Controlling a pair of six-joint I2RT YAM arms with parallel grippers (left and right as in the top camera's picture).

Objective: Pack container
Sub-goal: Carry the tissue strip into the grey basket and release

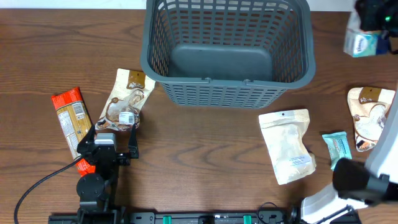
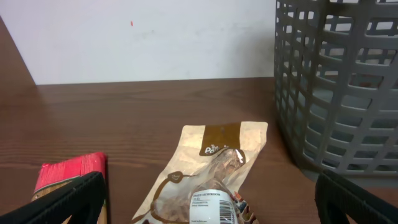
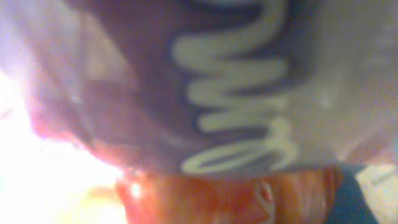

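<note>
Left hand (image 1: pixel 114 130) is spread wide, its two fingers standing on either side of the near end of a flat tan and brown paper snack pouch (image 2: pixel 214 168), which lies on the brown wooden surface (image 1: pixel 199 162); nothing is gripped. Just to this hand's left lies a red and orange foil packet (image 1: pixel 71 118). Ahead of it and to its right stands the large dark grey plastic basket (image 1: pixel 217 93), rectangular with slotted lattice sides and a solid base, with nothing inside.

Right hand (image 1: pixel 373 15) is beyond the basket's right side and has hold of a small white and blue packet (image 1: pixel 360 43), which fills its wrist view as a blur. Nearer than this hand lie another tan pouch (image 1: pixel 370 118), a small teal wrapper (image 1: pixel 337 148) and a white resealable pouch (image 1: pixel 287 146).
</note>
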